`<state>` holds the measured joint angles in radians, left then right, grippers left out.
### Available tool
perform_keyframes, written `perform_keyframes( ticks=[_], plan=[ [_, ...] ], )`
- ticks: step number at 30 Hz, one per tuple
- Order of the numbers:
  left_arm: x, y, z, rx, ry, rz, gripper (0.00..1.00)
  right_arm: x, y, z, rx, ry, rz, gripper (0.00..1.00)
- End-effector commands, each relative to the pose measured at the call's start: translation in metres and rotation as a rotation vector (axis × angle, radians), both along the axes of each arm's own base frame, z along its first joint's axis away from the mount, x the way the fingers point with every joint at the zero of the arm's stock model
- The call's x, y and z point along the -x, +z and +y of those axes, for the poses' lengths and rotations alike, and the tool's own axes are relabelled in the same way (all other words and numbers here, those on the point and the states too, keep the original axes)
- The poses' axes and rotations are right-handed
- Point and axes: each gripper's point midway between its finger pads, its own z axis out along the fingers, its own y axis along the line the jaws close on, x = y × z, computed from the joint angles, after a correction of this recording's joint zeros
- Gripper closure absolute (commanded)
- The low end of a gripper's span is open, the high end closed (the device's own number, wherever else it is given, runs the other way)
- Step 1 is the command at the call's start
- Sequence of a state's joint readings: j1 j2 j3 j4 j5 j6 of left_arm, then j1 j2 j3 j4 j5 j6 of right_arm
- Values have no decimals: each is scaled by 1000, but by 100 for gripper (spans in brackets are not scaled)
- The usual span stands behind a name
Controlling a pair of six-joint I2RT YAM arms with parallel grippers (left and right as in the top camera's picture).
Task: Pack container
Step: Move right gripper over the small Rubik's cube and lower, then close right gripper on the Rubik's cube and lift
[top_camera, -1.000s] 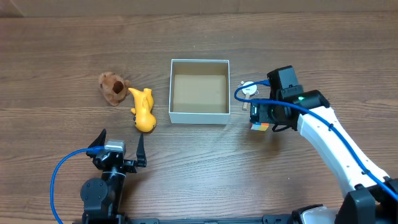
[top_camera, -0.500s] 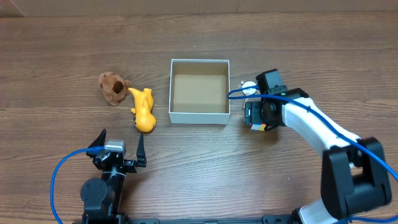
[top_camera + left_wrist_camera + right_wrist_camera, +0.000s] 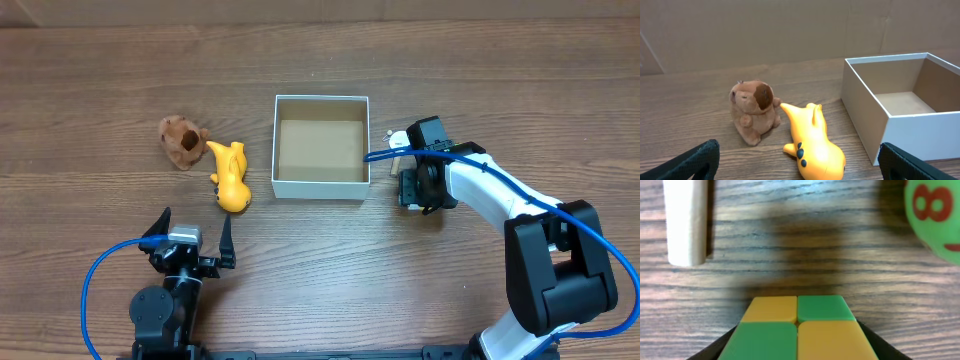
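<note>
Your right hand (image 3: 416, 190) is closing on the hard, light cube (image 3: 799, 326) by its flat sides, beside the box (image 3: 321, 188); your left hand (image 3: 195, 226) is open.

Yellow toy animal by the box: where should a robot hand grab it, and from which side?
Probably from straight above, across the middle of the yellow toy animal. It lies flat and long on the table, so a grip closing over its narrow width should fit. The brown plush toy crowds its far end. The open left hand is nearer.
</note>
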<state>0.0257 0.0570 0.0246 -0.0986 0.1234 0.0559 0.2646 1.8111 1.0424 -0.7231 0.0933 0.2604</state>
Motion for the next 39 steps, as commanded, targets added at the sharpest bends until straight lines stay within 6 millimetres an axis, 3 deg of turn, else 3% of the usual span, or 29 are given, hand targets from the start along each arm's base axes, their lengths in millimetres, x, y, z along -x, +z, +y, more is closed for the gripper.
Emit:
perform_keyframes(
  ticks=[1,8,12,13,15,25,31,39],
  plan=[
    [0,-2,-2,-11,-8,1,0,-9,8,3,5,6,-23,41],
    [0,-2,-2,-12,-8,1,0,-31,39,9,-4,10,-64,43],
    [0,-2,-2,-11,-8,1,0,-46,67,11,6,34,-95,51],
    [0,-2,-2,-11,-8,1,0,-47,72,10,10,32,-96,50],
    [0,-2,-2,-11,-8,1,0,-47,78,7,27,29,-92,35],
    [0,-2,-2,-12,-8,1,0,-35,78,4,40,32,-52,24],
    [0,-2,-2,-12,-8,1,0,-36,73,4,37,22,-59,22],
    [0,-2,-2,-11,-8,1,0,-35,42,2,24,13,-93,20]
  ],
)
